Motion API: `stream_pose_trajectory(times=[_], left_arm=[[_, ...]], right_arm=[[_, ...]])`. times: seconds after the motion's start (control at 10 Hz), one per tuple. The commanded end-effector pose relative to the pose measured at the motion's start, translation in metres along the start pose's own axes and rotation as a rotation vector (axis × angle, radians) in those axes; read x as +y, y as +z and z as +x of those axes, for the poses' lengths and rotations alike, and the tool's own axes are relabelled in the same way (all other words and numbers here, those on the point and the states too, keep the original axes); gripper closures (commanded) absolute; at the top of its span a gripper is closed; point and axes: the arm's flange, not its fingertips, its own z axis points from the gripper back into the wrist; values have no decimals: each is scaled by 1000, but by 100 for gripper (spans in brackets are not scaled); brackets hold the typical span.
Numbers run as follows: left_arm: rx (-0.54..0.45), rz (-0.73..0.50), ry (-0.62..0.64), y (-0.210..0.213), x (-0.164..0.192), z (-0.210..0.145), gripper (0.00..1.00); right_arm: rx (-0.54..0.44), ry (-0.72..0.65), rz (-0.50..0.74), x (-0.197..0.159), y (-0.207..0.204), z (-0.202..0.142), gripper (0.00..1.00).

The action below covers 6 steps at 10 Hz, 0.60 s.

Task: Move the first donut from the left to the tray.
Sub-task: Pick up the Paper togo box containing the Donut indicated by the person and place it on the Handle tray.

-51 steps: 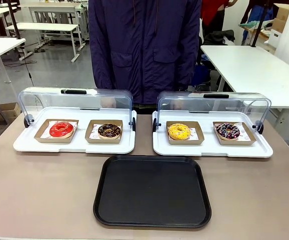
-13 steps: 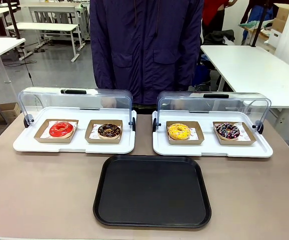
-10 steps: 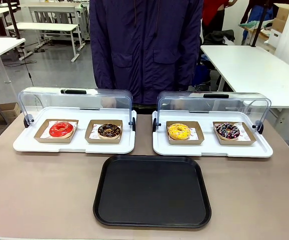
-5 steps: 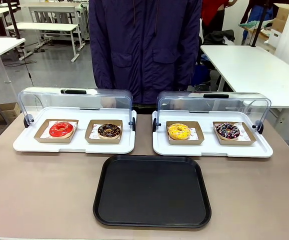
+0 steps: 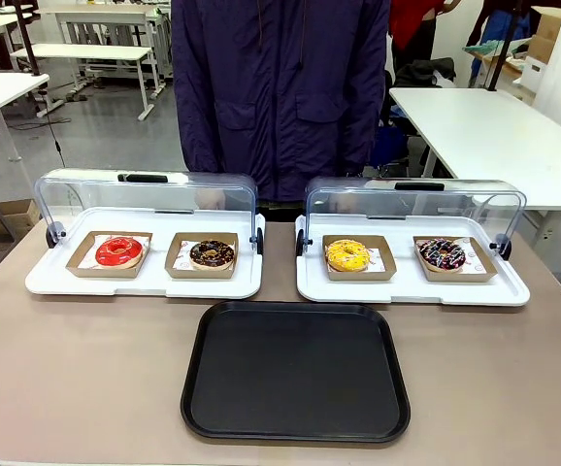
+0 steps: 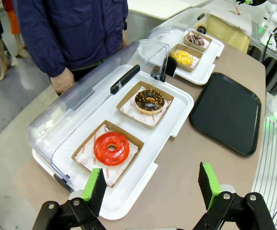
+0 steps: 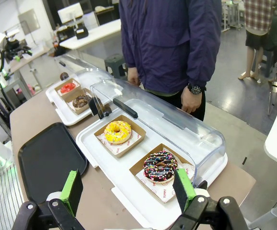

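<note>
Front view, middle left of the frame: we see the ring donut with glossy red icing [image 5: 119,251] lying in its shallow square brown cardboard holder [image 5: 106,274], in the left spot of a white plastic tray with a clear lid [image 5: 145,287], lid swung open at the back. Just right of it on the same white tray we see a chocolate-brown donut [image 5: 212,253] in its own holder. Lower centre is the large flat black plastic tray [image 5: 296,371] with rounded corners, on the tan table [image 5: 77,379]. It sits just in front of both white trays, and the red donut is apart from it, up and to the left. Right of centre, a second white lidded tray [image 5: 412,291] holds a yellow-iced donut [image 5: 347,255] and, farther right, a dark donut with coloured sprinkles [image 5: 442,254]. A person in a dark blue jacket [image 5: 282,97] stands top centre, behind the trays. Left wrist view, bottom edge: the left gripper [image 6: 152,184] has its green pads spread wide, and the red donut lies centre left, beyond the fingers. Right wrist view, bottom edge: the right gripper [image 7: 128,188] is also spread wide, with the sprinkled donut at centre, beyond its fingers.
</note>
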Motion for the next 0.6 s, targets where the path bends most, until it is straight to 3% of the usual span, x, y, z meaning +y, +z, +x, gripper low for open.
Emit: stream_pose_trajectory(times=[0.0, 0.5], left_arm=[[-7, -8, -11, 1, 0, 0, 0], [-7, -8, -11, 1, 0, 0, 0]], right_arm=[[-18, 11, 1, 2, -2, 0, 0], [-18, 11, 1, 2, -2, 0, 0]])
